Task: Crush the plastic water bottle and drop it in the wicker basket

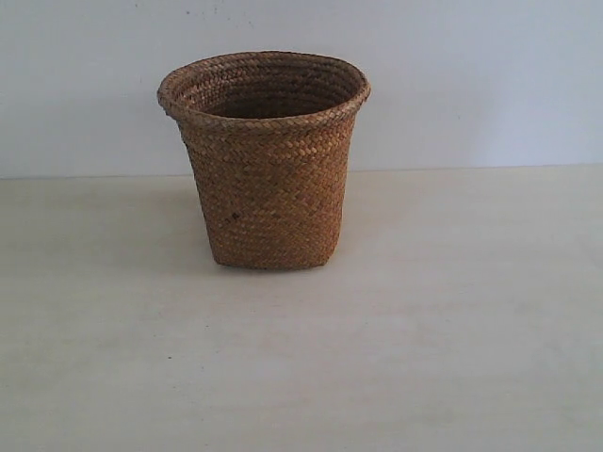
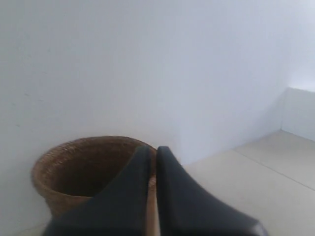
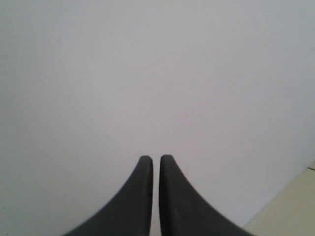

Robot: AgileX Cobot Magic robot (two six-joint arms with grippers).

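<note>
Basket (image 1: pixel 268 188): upright toward the back edge of the bench (image 1: pixel 452 330), about midway between left and right edges; rim open, inside dark, no contents made out.
Bottle: not seen in any view; not on the visible bench, not in either gripper. Possibly down inside the basket; cannot tell, basket floor hidden.
Left gripper (image 2: pixel 153 150): jaws together with only a sliver between, nothing held; raised near the basket, rim seen from a little above.
Right gripper (image 3: pixel 156 160): jaws together, empty; faces the wall (image 3: pixel 147 73).
Arms in exterior view: none in frame.
Step (judged): either drop already done or bottle not yet fetched; not decidable here.
If done: hold both arms high, clear of the rim; avoid nudging the basket, which is probably light and easy to tip.
If not done: find the bottle first; part jaws wide before approach; take one end in each gripper; press along the ribbed middle, where the open neck should let air out; carry over rim centre, release just above.
Risk: springy plastic may rebound; narrow base makes a side knock costly.
</note>
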